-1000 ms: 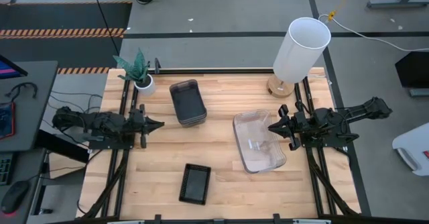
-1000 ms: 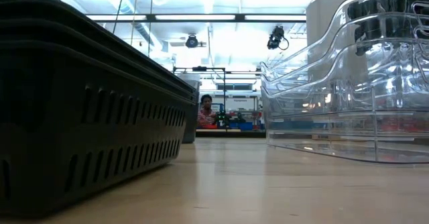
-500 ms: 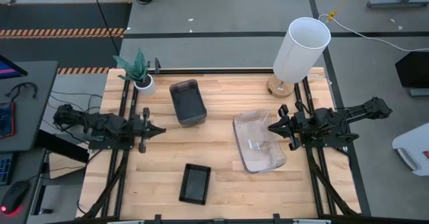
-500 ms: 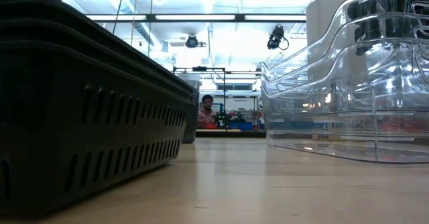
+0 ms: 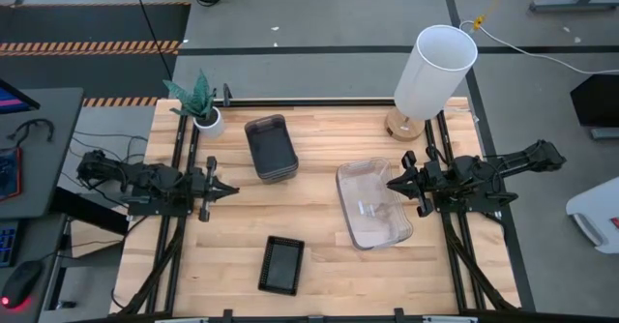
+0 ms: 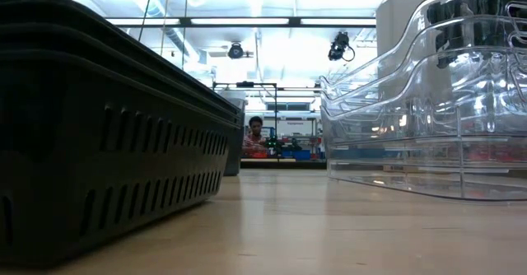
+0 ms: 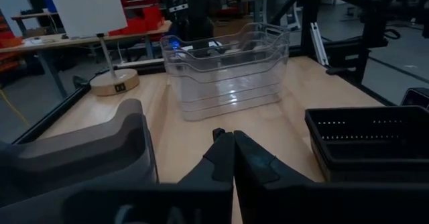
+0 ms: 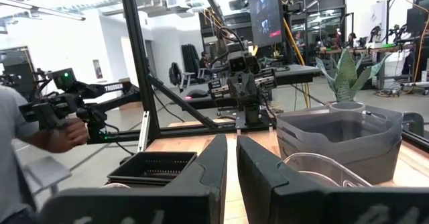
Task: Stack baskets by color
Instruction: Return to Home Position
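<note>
Baskets stand sorted in three piles: clear stack (image 5: 373,204) by the right gripper (image 5: 394,185), grey stack (image 5: 270,147) at the table's (image 5: 319,265) far side, black mesh stack (image 5: 281,264) at its near edge. Left gripper (image 5: 229,189), jaws pressed shut and empty, has edged slightly inward since the earlier frame; right jaws stand narrowly parted, holding nothing. Risk, as judged: a careless right-arm swing could clip the adjacent clear stack's rim and topple it.
</note>
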`<state>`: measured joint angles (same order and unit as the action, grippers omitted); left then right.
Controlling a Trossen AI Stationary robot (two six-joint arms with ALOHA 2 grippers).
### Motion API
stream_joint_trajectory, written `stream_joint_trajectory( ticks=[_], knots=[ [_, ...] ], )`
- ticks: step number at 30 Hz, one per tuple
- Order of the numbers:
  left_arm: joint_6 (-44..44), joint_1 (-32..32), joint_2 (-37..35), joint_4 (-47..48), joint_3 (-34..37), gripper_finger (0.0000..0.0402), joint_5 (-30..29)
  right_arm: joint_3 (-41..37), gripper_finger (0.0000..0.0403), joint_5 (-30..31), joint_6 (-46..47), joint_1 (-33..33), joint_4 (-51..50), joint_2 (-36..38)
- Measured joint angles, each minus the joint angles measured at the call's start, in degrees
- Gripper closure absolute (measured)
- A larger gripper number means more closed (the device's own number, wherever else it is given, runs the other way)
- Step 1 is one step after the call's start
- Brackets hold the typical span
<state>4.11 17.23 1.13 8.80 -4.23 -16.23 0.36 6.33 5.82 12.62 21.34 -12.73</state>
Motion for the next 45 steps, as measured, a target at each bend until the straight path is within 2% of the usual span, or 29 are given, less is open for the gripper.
stream_joint_trajectory(
  ticks=[4,10,13,22,31,45],
  knots=[
    [-1.5,0.0,0.0,-0.2,0.0,0.0393,0.0,0.0,0.0362,0.0,0.0,0.0,0.0,0.0],
    [-13.0,0.0,0.0,-1.1,0.1,0.0378,0.1,0.0,0.0362,0.0,0.0,0.0,0.0,0.0],
    [-15.4,0.0,0.0,-2.3,0.3,0.0376,0.1,0.0,0.0362,0.0,0.0,0.0,0.0,0.0],
    [-15.5,0.0,0.0,-2.7,0.3,0.0385,0.1,0.0,0.0362,0.0,0.0,0.0,0.0,0.0],
    [-15.5,0.0,0.0,-2.9,0.3,0.0372,0.0,0.0,0.0362,0.0,0.0,0.0,0.0,0.0],
    [-15.5,0.0,0.0,-2.9,0.3,0.0384,0.0,0.0,0.0362,0.0,0.0,0.0,0.0,0.0]
  ],
)
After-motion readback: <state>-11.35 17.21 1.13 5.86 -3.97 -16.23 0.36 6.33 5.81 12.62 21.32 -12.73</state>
